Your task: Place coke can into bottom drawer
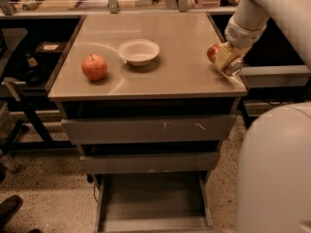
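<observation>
The coke can (213, 52) is red with a silver end and lies tilted at the right edge of the cabinet top. My gripper (224, 58) reaches down from the upper right on the white arm and is shut on the can, a pale finger (224, 61) across its body. The bottom drawer (150, 200) is pulled open below the cabinet, with its flat grey floor showing and nothing in it. The gripper and can are well above the drawer and to its right.
A red apple (94, 67) and a white bowl (139, 51) sit on the cabinet top (180, 38). The top drawer front (146, 129) and middle drawer front (146, 162) are shut. The robot's white body (274, 174) fills the lower right. A shoe (8, 208) is at the lower left.
</observation>
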Motion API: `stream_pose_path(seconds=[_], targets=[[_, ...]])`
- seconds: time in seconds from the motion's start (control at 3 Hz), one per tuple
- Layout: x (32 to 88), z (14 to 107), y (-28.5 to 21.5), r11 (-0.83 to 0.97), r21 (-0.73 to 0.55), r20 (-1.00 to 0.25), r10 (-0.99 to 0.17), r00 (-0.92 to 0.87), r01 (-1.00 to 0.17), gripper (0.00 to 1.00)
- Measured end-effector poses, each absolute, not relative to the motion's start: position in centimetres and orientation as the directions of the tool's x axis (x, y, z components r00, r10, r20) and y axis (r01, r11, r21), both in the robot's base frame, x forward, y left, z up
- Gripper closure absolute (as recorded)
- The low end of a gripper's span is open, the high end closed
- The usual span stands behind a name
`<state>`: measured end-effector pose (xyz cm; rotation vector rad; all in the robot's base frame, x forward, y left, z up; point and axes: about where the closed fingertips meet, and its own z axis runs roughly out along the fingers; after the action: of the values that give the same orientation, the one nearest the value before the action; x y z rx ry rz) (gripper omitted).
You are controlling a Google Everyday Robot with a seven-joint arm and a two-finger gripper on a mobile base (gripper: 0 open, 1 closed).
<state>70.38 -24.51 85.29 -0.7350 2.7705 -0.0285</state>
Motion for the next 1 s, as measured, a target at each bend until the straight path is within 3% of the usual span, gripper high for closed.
stream_pose_path(seconds=[0.33,1.0], targets=[[65.9,85.7,-25.8,0.886,-0.094,-0.232,-0.463,-0.856,-0.454,1.0],[64.7,83.9,-25.6,0.882,-0.081,-0.19,-0.471,-0.862,-0.464,1.0]])
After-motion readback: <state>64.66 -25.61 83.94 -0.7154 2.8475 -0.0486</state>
